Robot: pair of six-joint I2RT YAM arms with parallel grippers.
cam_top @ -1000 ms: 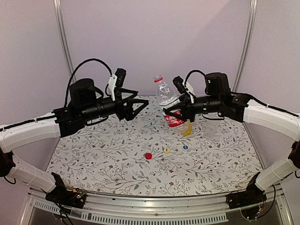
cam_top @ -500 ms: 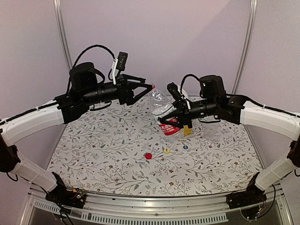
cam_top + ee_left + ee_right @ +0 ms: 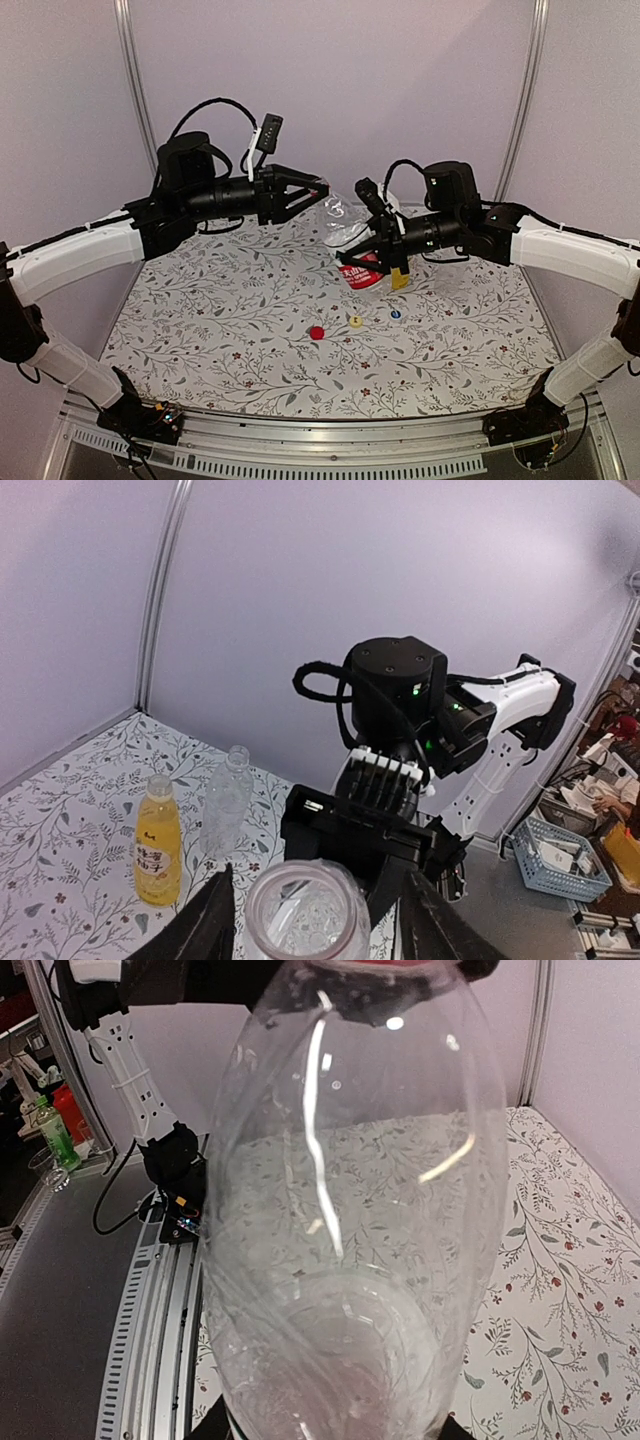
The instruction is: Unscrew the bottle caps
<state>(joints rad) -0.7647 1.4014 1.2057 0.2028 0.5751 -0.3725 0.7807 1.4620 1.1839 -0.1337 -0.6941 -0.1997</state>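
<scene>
Pale lilac walls (image 3: 330,80) (metal posts (image 3: 137,90) in the corners) enclose a floral-clothed table (image 3: 200,340).

Three caps (image 3: 355,321) lie in a row on the table (image 3: 200,320), before the bottle (image 3: 338,215) held above it.

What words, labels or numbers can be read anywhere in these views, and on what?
No text is legible.
On the yellow-orange bottle: dark label characters, too small to read.
On the clear bottle: red-and-white label, print too blurred to read.
</scene>
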